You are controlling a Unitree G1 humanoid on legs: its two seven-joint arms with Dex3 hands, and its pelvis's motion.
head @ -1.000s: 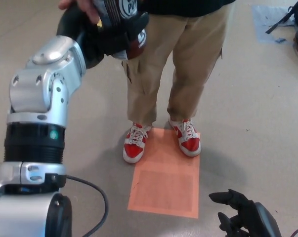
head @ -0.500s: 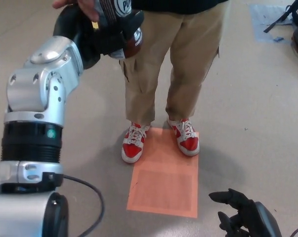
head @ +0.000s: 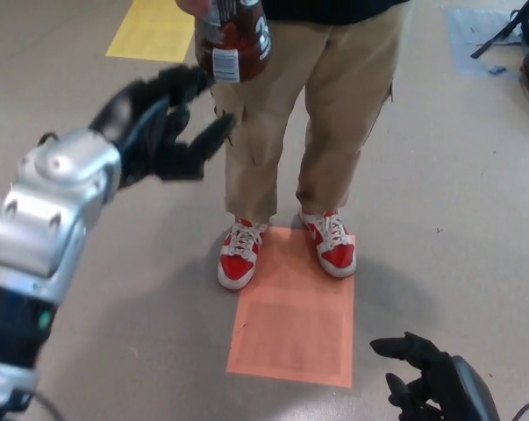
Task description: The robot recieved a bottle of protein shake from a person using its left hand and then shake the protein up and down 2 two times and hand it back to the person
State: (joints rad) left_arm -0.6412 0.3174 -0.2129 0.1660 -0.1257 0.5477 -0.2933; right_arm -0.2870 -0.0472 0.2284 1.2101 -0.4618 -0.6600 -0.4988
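— Where's the bottle (head: 235,39)?

— Up at the top edge of the head view, held from above by the person's hand (head: 194,7), in front of the khaki trousers (head: 317,114).

— And the left hand (head: 159,123)?

— Just below the bottle, fingers (head: 213,136) spread apart, holding nothing (one fingertip reaches close to the bottle's base; I cannot tell whether it touches).

— The right hand (head: 431,381)?

— Low at the bottom right, over the floor (head: 439,193), fingers apart and empty, beside the orange mat (head: 295,324) where the red-and-white shoes (head: 239,254) stand.
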